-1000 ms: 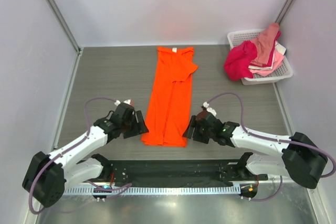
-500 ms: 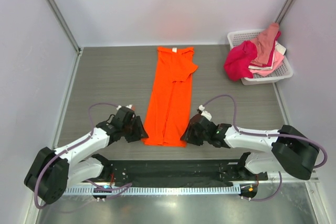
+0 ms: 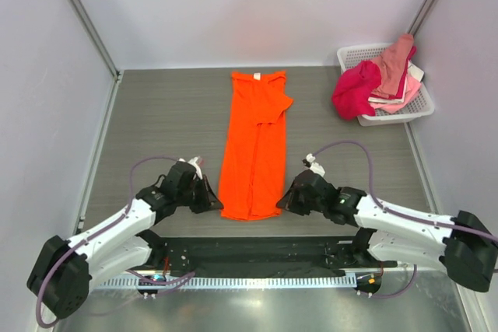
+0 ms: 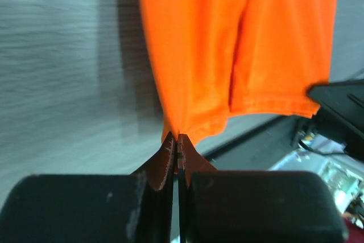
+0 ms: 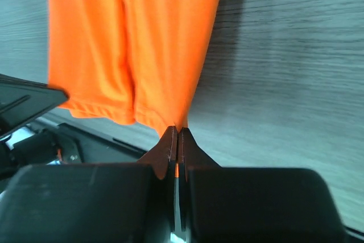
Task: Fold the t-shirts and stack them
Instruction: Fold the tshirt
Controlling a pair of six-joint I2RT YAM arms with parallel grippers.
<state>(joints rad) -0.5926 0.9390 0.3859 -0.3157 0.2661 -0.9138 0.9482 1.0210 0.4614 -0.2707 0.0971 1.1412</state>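
Pincers [image 3: 215,206] [image 3: 282,204] now tight on orange t-shirt's [image 3: 254,141] hem

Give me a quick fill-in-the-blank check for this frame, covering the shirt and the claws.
The shirt laid out on the table is ____.
The left claw and right claw are each ____ on its near hem.
The basket stands at the table's far ____ corner.
Missing: orange; shut; right.
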